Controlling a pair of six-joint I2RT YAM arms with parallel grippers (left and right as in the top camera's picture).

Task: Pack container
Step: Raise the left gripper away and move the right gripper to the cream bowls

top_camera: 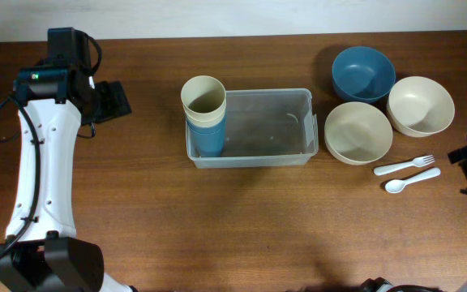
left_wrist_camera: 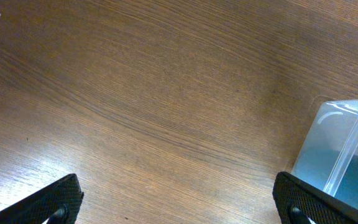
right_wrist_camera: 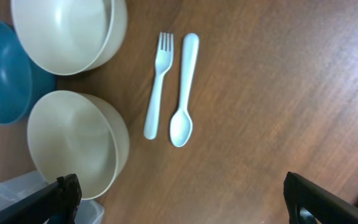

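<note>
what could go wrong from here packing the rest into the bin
1. The cup stack stands tall at the left end of the container, above its rim; an arm reaching in could tip it.
2. The left cream bowl sits close to the blue bowl and the container; lifting it may shove them.
3. The fork and spoon lie flat, side by side; a pinch may slip or catch both.

cups (top_camera: pixel 207 122) block container (top_camera: pixel 274 126) left end, rest open

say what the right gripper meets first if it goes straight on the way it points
Most likely the white spoon, with the fork right beside it. The right gripper is open, and depth is unclear.
</note>
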